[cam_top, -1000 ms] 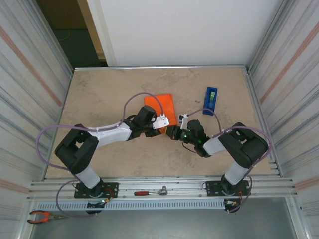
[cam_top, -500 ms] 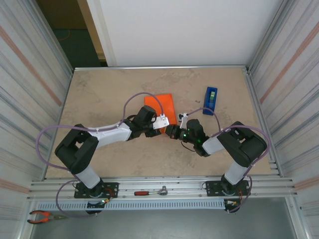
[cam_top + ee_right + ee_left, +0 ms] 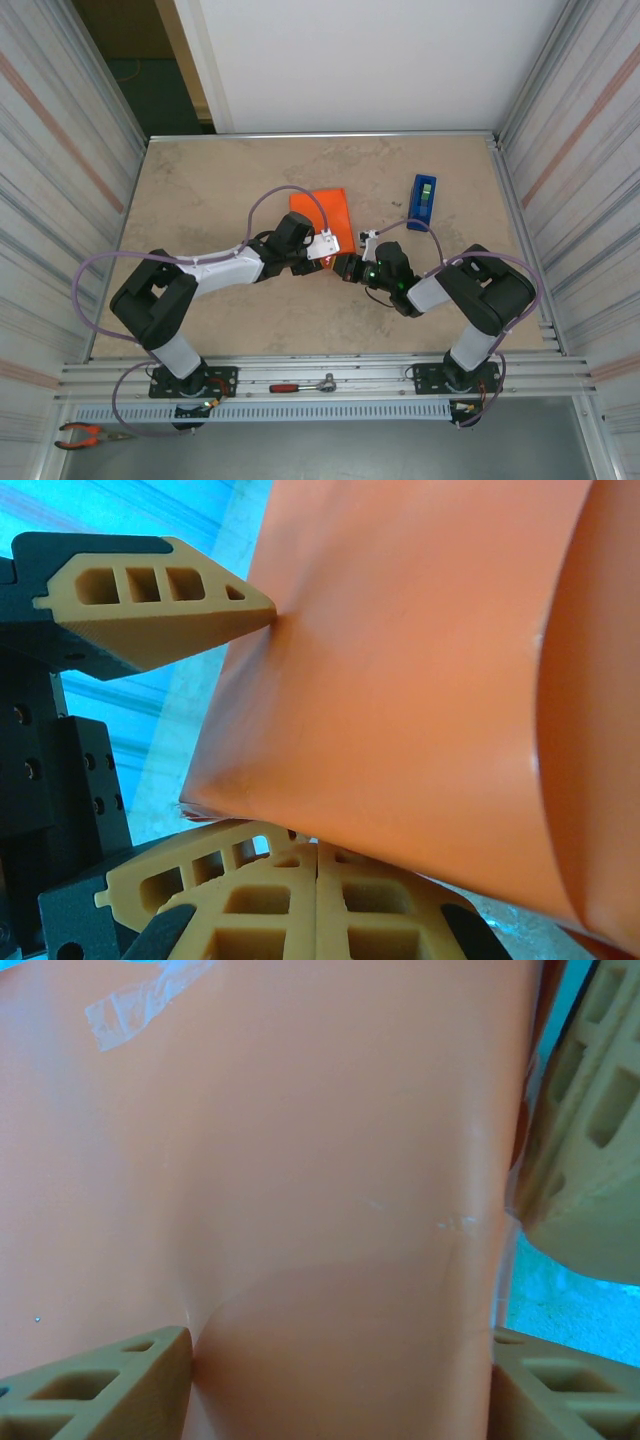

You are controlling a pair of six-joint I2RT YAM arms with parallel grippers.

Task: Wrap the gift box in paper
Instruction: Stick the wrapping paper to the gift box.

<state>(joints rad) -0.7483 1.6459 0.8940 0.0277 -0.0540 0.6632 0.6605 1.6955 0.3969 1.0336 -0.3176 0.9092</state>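
**Left arm is clamping the parcel, right arm is poking at the end fold**

So here's where you're sitting. The gift box [image 3: 322, 212] is lying on the table [image 3: 200, 190], around the middle and a bit toward the far side. It's showing as an orange parcel, since the paper [image 3: 320, 1160] is covering every face I'm seeing. A strip of clear tape [image 3: 140, 1000] is sticking to the paper further up, and I'm guessing it's pinning the main seam.

Your left gripper [image 3: 340, 1340] is straddling the near end of the parcel, 1 finger on each side. The jaws are standing wide but squeezing in, and 1 fingertip [image 3: 240, 608] is denting the paper. I'm reading that as an anchor grip, keeping the box from sliding while the other arm is fussing with the loose end.

Your right gripper [image 3: 316, 865] is sitting right at the parcel's near corner, with its 2 fingers pressed flat together like a blunt poker. That suits tucking or creasing a flap rather than grabbing one. The view is too tight to tell whether it's actually touching the paper or hanging just beside it.

The blue tape dispenser [image 3: 423, 200] is standing off to the right of the parcel, handy for the right arm once that end is folded.
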